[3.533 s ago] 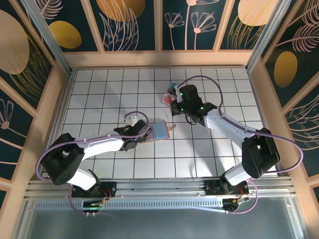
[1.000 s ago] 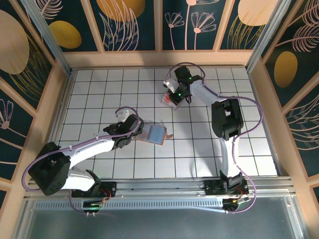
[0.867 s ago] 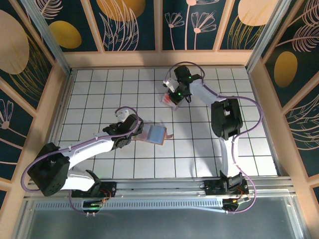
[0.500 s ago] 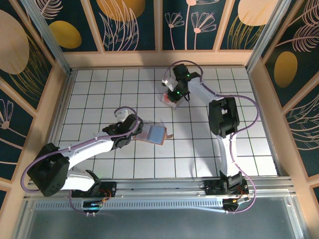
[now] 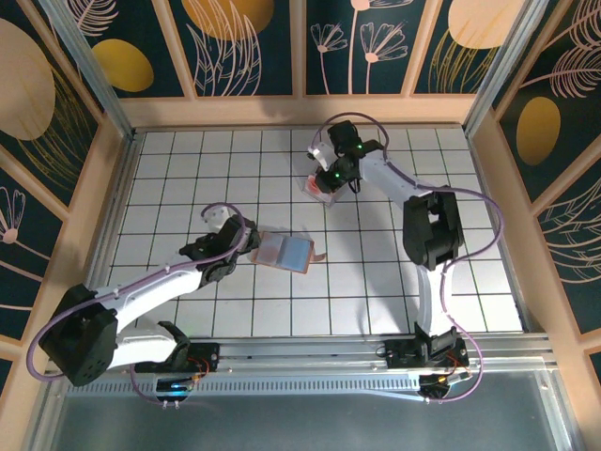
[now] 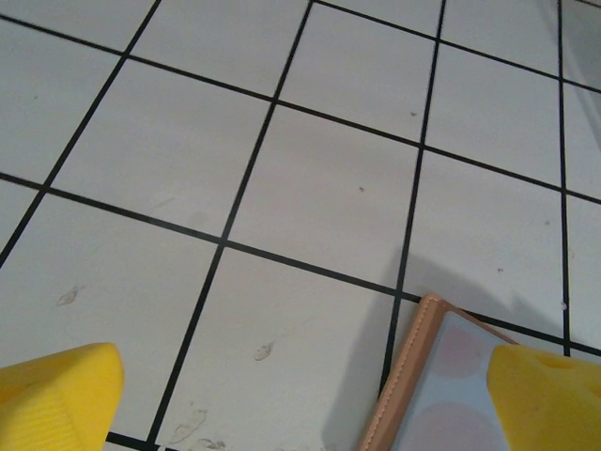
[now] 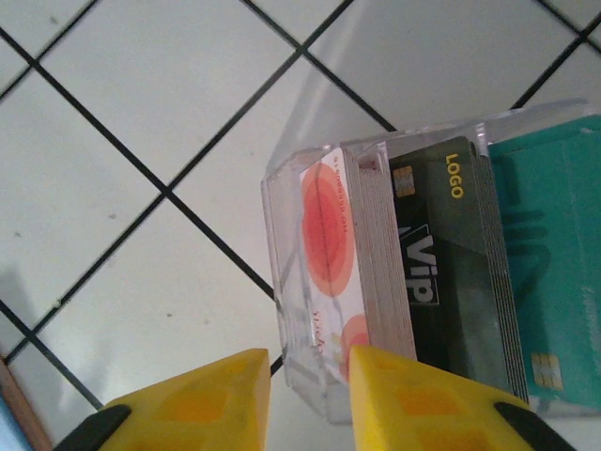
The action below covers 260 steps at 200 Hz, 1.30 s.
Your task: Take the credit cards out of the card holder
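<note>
The card holder (image 5: 286, 252) lies open on the white tiled table, tan at the rim and blue-grey inside. Its stitched corner (image 6: 449, 395) shows in the left wrist view, faint pink circles on the inner face. My left gripper (image 5: 246, 240) (image 6: 300, 402) stands wide open just left of it; the right fingertip (image 6: 549, 395) is over the holder's edge. Credit cards stand in a clear box (image 5: 317, 191): a white-and-red card (image 7: 329, 225), a black VIP card (image 7: 437, 254), a teal card (image 7: 554, 235). My right gripper (image 5: 327, 181) (image 7: 308, 399) hovers over the box's end wall (image 7: 293, 315), jaws slightly parted, holding nothing.
Wooden walls ring the table; the back wall (image 5: 300, 108) is close behind the clear box. Bare tiles (image 5: 394, 272) lie to the right of the card holder and along the table's left side. The right arm reaches far back across the middle.
My left gripper has drawn back to the left off the card holder, which now lies flatter. My right gripper's jaws have parted over the clear box.
</note>
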Available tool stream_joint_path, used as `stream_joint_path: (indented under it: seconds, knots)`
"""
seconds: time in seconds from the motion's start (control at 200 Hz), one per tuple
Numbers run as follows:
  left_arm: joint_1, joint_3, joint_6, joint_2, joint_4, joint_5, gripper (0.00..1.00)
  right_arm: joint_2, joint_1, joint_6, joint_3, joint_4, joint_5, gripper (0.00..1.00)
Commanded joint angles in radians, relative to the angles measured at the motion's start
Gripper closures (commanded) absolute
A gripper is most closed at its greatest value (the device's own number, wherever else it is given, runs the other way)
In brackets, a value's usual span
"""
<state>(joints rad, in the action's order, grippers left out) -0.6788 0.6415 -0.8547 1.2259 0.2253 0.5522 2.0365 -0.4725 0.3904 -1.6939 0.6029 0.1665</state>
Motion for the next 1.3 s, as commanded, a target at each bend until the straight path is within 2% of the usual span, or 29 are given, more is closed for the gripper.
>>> stream_joint_path:
  seconds: [0.0,0.135,0.3,0.495,0.636,0.856,1.296]
  knots:
    - [0.039,-0.032,-0.043,-0.039,-0.043,-0.036,0.01,-0.115,-0.066,-0.145,0.096,-0.139,-0.134,0.66]
    - [0.079,-0.058,-0.068,-0.086,-0.043,-0.043,0.01,-0.196,-0.149,-0.385,0.204,-0.206,-0.242,0.63]
    - [0.120,-0.098,-0.087,-0.158,-0.041,-0.033,0.01,-0.224,-0.252,-0.661,0.283,-0.187,-0.349,0.58]
    - [0.145,-0.141,-0.087,-0.227,-0.041,-0.008,0.01,-0.215,-0.355,-0.829,0.332,-0.178,-0.412,0.49]
    - [0.157,-0.158,-0.087,-0.250,-0.038,0.006,0.01,-0.181,-0.421,-0.874,0.332,-0.190,-0.442,0.46]
    - [0.188,-0.162,-0.059,-0.258,-0.037,0.011,0.01,-0.077,-0.500,-0.887,0.268,-0.172,-0.459,0.49]
    - [0.196,-0.156,-0.055,-0.202,-0.057,-0.044,0.01,0.010,-0.545,-0.847,0.244,-0.176,-0.364,0.53]
